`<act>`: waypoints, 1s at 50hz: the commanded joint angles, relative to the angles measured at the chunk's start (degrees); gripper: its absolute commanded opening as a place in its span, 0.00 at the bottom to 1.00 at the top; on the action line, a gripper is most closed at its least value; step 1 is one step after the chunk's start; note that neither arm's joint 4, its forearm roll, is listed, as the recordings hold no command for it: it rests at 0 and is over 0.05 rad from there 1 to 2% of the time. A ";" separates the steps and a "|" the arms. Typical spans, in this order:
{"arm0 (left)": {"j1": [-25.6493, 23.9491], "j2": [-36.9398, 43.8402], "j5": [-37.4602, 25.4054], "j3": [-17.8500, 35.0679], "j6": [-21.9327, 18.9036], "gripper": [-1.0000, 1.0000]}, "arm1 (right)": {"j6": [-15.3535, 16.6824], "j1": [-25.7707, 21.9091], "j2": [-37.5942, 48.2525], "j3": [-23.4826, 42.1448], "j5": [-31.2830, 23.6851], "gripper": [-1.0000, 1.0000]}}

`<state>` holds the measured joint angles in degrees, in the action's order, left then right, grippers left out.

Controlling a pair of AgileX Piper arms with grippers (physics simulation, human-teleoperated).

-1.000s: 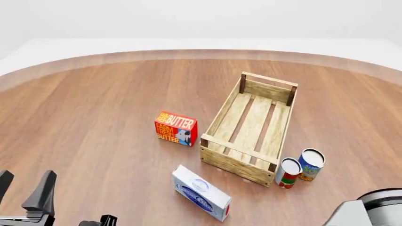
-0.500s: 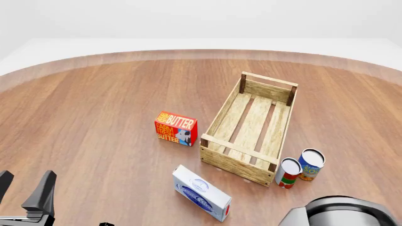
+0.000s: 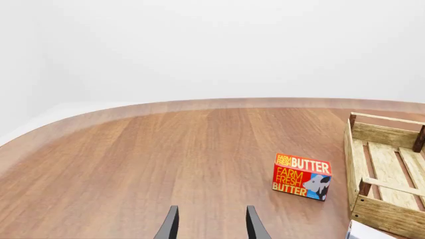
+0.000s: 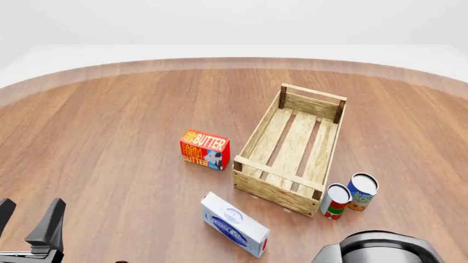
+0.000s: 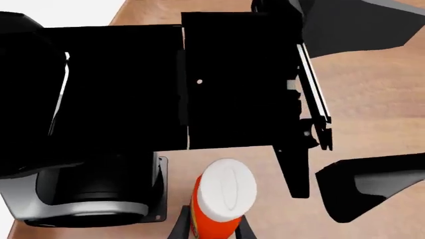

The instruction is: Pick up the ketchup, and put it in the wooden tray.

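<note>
Ketchup [image 5: 219,204] cut off between right fingers [image 5: 178,230]; contact unclear.

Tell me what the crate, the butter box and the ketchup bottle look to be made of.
Wooden tray: unfinished light wood, visible grain, darker corner posts.
Butter box: likely printed cardboard, flat matte faces.
Ketchup: probably plastic, smooth red body and white cap, between the right gripper's fingers.
</note>
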<state>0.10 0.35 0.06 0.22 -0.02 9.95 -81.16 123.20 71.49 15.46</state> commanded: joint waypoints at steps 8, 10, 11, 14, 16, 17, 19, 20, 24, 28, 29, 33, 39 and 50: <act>0.00 0.01 0.01 0.00 0.02 1.00 | 1.54 4.46 -2.58 -5.34 2.76 0.00; 0.00 0.01 0.01 0.00 0.01 1.00 | 1.46 5.75 -3.78 -6.79 3.27 0.00; 0.00 0.01 0.01 0.00 0.02 1.00 | 1.43 6.04 -4.07 -7.09 3.23 0.00; -0.01 0.01 0.01 0.00 0.00 1.00 | 1.61 6.76 -4.72 -7.91 3.40 0.00; 0.00 0.01 0.01 0.00 -0.01 1.00 | 1.74 7.62 -5.25 -8.76 3.64 0.00; 0.00 0.00 0.01 0.00 0.01 1.00 | 1.86 7.78 -5.41 -9.06 3.82 0.00; -0.01 0.01 0.01 0.00 -0.02 1.00 | 1.67 8.42 -5.74 -9.71 4.07 0.00; 0.01 0.00 0.01 0.00 -0.03 1.00 | 1.94 8.81 -5.80 -10.00 4.22 0.00; 0.00 0.01 0.01 0.00 -0.02 1.00 | 1.92 9.57 -6.05 -10.67 4.47 0.00; -0.01 0.00 0.01 0.00 0.00 1.00 | 2.37 11.00 -6.97 -11.76 4.46 0.00; -0.01 0.01 0.01 0.00 0.03 1.00 | 2.39 11.25 -7.41 -12.02 4.33 0.00; -0.01 0.02 0.00 0.00 0.02 1.00 | 2.82 13.11 -9.15 -12.91 3.29 0.00; 0.01 0.00 0.01 0.00 -0.01 1.00 | 3.04 15.77 -12.95 -13.16 0.06 0.00; 0.01 0.01 0.00 0.00 0.00 1.00 | 4.35 21.44 -17.77 -10.29 -7.95 0.00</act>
<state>0.10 0.35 0.07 0.22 -0.02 14.03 -64.27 109.87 59.73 12.86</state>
